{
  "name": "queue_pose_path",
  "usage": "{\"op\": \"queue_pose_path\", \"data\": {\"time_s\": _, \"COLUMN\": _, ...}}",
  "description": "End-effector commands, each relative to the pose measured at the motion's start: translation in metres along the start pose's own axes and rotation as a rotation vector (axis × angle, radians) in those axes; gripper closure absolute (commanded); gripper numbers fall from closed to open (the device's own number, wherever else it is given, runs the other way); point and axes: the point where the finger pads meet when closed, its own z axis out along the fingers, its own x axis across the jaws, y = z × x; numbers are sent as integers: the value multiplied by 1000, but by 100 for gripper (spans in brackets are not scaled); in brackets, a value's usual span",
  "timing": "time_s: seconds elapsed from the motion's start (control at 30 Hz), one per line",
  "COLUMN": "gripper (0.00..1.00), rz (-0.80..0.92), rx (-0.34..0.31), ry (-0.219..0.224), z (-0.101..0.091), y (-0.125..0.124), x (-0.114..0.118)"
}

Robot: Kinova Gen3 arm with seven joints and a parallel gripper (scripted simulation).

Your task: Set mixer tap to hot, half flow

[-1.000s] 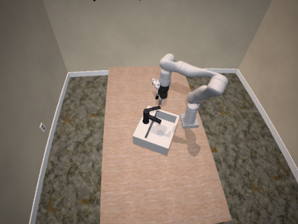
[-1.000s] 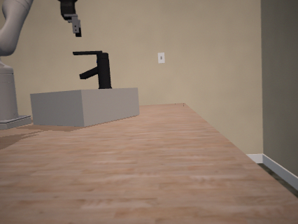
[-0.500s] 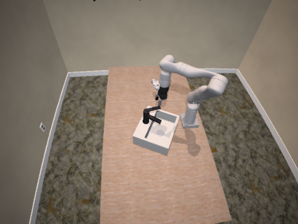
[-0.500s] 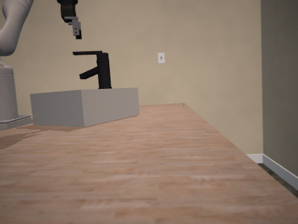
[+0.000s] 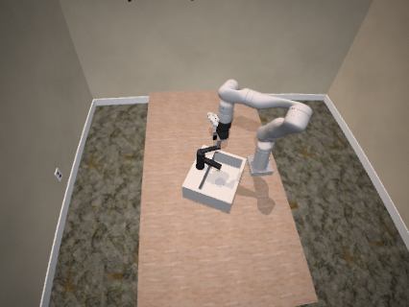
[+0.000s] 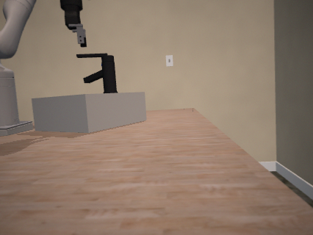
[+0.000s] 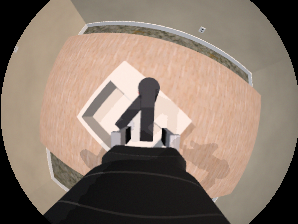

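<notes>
Beige walls [image 5: 206, 43], white baseboard [image 5: 120, 100] along bottom. Floor [image 5: 103, 192] dark mottled stone-look. Long light-wood table [image 6: 158, 169] mid-room. White wall plate [image 6: 169, 60] on wall, another [image 5: 58, 174] low on left wall. Lighting even.

Evenly and softly lit throughout, with no visible lamp and no glare on any surface. Cast from above and slightly to one side: a pale, soft-edged shadow of the arm [image 5: 269, 112] on the bench [image 5: 192, 249], spreading past the base [image 5: 269, 169], and a darker patch beneath the sink [image 6: 88, 110] in the exterior view. Slightly soft and low in resolution everywhere, with jagged edges on the tap [image 6: 106, 73]. Strongly fisheye in the wrist view, framed by a black circle, bench edges bowed, the near tool [image 7: 143, 137] body a dark mass with thin, pale curved lines filling the lower middle.
</notes>
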Motion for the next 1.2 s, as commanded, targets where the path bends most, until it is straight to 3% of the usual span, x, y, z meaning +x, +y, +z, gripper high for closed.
{"op": "queue_pose_path", "data": {"time_s": 0.0, "gripper": 0, "rz": 3, "rx": -2, "ry": -1, "z": 2, "y": 1, "x": 0}}
{"op": "queue_pose_path", "data": {"time_s": 0.5, "gripper": 0, "rz": 3, "rx": -2, "ry": -1, "z": 21, "y": 1, "x": 0}}
{"op": "queue_pose_path", "data": {"time_s": 1.17, "gripper": 0, "rz": 3, "rx": -2, "ry": -1, "z": 24, "y": 1, "x": 0}}
